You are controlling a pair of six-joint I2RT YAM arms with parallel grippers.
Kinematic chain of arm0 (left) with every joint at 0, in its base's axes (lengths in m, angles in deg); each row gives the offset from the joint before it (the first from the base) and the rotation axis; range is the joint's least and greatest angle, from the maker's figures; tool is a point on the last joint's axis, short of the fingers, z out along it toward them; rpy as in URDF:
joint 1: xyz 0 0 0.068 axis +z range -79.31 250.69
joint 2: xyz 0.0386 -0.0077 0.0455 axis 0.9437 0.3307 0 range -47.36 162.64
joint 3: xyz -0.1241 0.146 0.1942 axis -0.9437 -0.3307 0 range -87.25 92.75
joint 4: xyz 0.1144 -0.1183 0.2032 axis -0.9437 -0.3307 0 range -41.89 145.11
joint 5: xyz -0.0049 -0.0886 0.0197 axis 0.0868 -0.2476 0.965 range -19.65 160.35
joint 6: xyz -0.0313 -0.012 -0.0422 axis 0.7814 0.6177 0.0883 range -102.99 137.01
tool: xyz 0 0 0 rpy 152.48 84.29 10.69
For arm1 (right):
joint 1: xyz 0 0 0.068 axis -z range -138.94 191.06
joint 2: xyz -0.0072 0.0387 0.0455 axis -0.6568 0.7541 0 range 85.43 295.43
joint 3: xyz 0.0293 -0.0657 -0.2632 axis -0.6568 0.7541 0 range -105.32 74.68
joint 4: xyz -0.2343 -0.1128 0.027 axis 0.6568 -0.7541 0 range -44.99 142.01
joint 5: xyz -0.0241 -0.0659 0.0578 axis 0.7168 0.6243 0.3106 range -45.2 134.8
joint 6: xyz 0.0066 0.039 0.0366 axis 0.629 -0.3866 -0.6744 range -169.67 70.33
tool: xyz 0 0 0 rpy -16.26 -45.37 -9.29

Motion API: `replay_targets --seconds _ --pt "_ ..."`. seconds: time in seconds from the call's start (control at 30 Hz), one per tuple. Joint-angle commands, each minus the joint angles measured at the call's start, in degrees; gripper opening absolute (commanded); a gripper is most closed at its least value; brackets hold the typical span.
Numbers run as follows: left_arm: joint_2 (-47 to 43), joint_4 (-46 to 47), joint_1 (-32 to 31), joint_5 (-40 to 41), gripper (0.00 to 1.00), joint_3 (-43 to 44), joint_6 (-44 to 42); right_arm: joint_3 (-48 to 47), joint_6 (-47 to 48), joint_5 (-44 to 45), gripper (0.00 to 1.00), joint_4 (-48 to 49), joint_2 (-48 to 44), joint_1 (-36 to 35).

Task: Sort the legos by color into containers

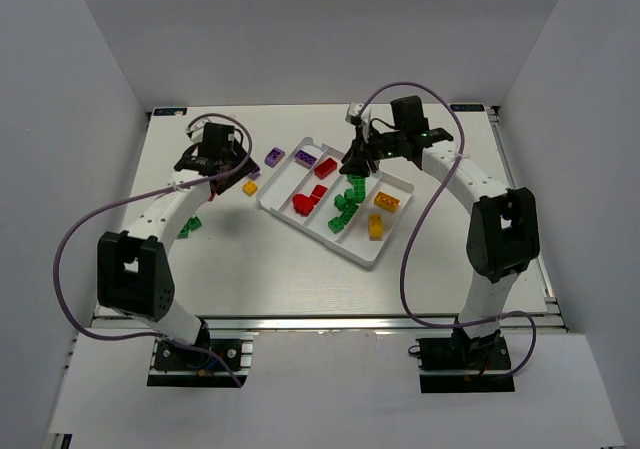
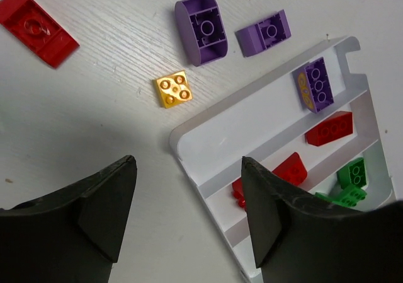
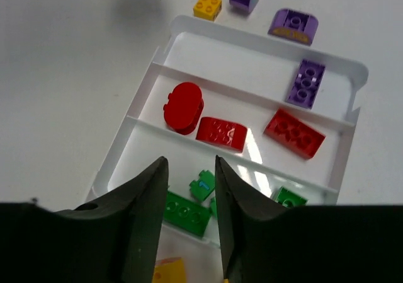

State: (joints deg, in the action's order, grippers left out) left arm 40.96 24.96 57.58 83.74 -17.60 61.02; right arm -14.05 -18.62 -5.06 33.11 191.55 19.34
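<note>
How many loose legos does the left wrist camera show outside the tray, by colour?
purple legos: 2
yellow lego: 1
red lego: 1
Total: 4

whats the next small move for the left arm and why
Probably ease the left gripper forward and down onto the yellow brick. Its jaws stand open and empty. That brick lies loose on the table just ahead of them, outside the tray, so it is not yet sorted.
</note>
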Motion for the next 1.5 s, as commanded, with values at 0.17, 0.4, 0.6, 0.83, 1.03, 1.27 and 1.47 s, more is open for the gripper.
replay_targets --seconds 0.17,0.4,0.6,0.83,1.03,1.27,1.47 --pt "8.09 -6.32 2.64 0.06 0.78 11.11 -2.61 7.85 -4.32 -0.49 0.54 2.8 -8.56 2.73" --pt "12.93 -8.69 3.35 0.41 0.79 15.07 -1.65 10.94 -6.52 -0.14 0.62 5.36 -10.5 3.79" --pt "16.62 -9.4 3.52 0.41 0.79 17.36 -1.56 12.17 -7.67 0.12 0.65 6.68 -11.29 4.05" --pt "21.46 -10.98 3.79 1.2 0.79 22.27 -3.49 14.55 -9.34 0.56 0.65 8.61 -12.7 4.22" --pt "26.64 -10.81 3.87 -0.29 0.79 27.73 -4.11 14.73 -9.34 0.3 0.65 8.7 -12.7 4.66" --pt "33.32 -11.77 3.87 -1.78 0.79 34.23 -4.72 15.34 -9.51 -0.05 0.65 8.7 -12.7 4.84" --pt "37.45 -10.89 3.87 -2.49 0.77 37.57 -4.55 16.13 -9.69 0.03 0.65 8.79 -12.7 4.93"
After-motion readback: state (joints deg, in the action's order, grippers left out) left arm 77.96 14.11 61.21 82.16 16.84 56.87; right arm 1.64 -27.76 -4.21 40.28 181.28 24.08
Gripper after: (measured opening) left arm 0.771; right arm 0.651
